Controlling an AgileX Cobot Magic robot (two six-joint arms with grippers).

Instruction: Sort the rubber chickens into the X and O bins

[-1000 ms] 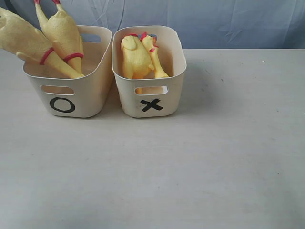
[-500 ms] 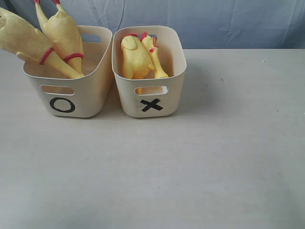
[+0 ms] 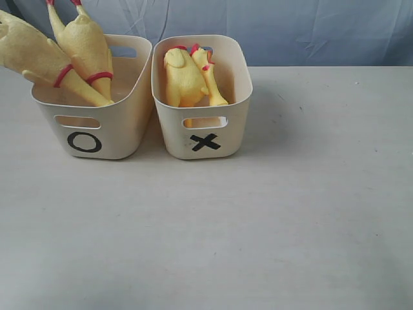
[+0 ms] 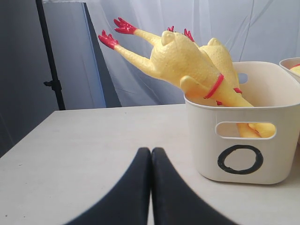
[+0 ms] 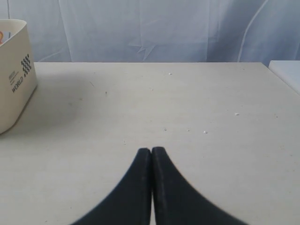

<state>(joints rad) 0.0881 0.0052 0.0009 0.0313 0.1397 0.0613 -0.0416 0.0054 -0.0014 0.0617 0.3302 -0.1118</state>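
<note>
Two long yellow rubber chickens [image 3: 77,51] stand head down in the O bin [image 3: 97,132], their red feet sticking out above the rim; the left wrist view shows them [image 4: 187,65] in that bin [image 4: 243,140] too. A shorter rubber chicken [image 3: 184,77] lies in the X bin [image 3: 203,132] with another yellow neck beside it. My left gripper [image 4: 151,151] is shut and empty, well above the table in front of the O bin. My right gripper [image 5: 151,150] is shut and empty over bare table, the X bin's side [image 5: 14,75] off to one side. Neither gripper shows in the exterior view.
The two bins stand side by side at the back left of the pale table [image 3: 258,219]. A wrinkled blue-grey cloth [image 3: 290,29] hangs behind it. A black stand [image 4: 51,70] rises beyond the table's edge in the left wrist view.
</note>
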